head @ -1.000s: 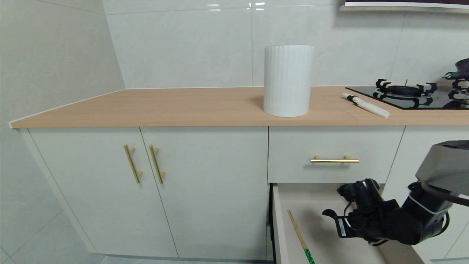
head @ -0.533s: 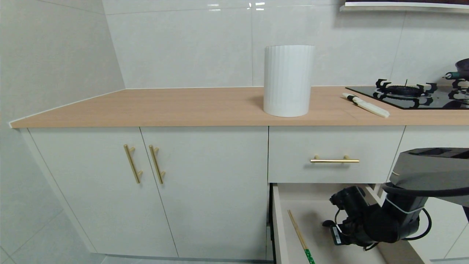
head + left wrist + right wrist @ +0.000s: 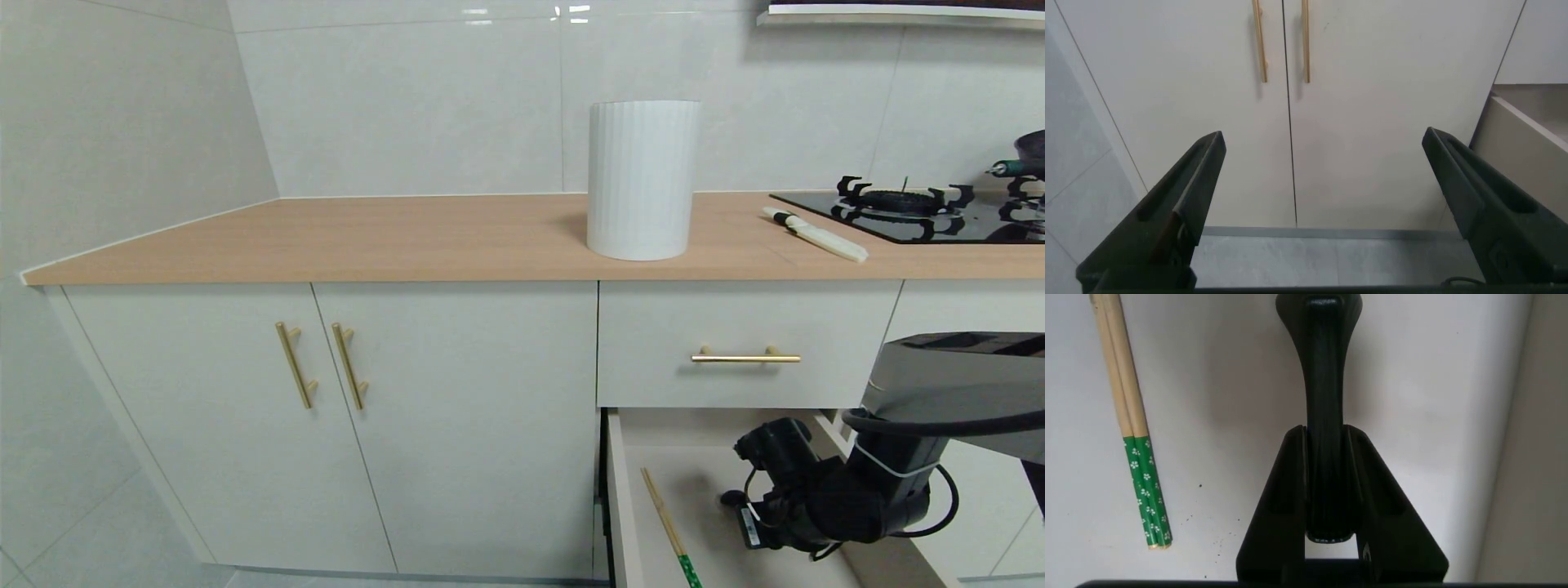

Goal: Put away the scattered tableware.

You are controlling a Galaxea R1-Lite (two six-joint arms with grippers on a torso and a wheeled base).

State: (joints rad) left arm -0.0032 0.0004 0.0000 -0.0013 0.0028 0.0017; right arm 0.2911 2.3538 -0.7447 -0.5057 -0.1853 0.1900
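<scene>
Here, the wooden bench (image 3: 367,237) ran the width of the scene against a tiled wall. Below it stood a pair of white cabinet doors (image 3: 326,425) at the left with brass handles. To their right was a closed drawer front, with an open drawer (image 3: 616,490) pulled out beneath it. A black gas hob (image 3: 914,216) sat at the far right of the bench. A tall white ribbed container (image 3: 641,180) stood upright near the middle. The right hand (image 3: 755,514) hung inside the open drawer, its fingers closed on the handle of a black utensil (image 3: 1323,367) just above the drawer floor (image 3: 1437,416). The left hand (image 3: 1323,208) was held low in front of the cabinet doors (image 3: 1290,106), its fingers spread wide with nothing between them. A pale-bladed knife (image 3: 816,235) lay flat on the bench between container and hob. A pair of green-tipped chopsticks (image 3: 669,531) lay side by side along the drawer's left side, apart from the utensil (image 3: 1131,416).
</scene>
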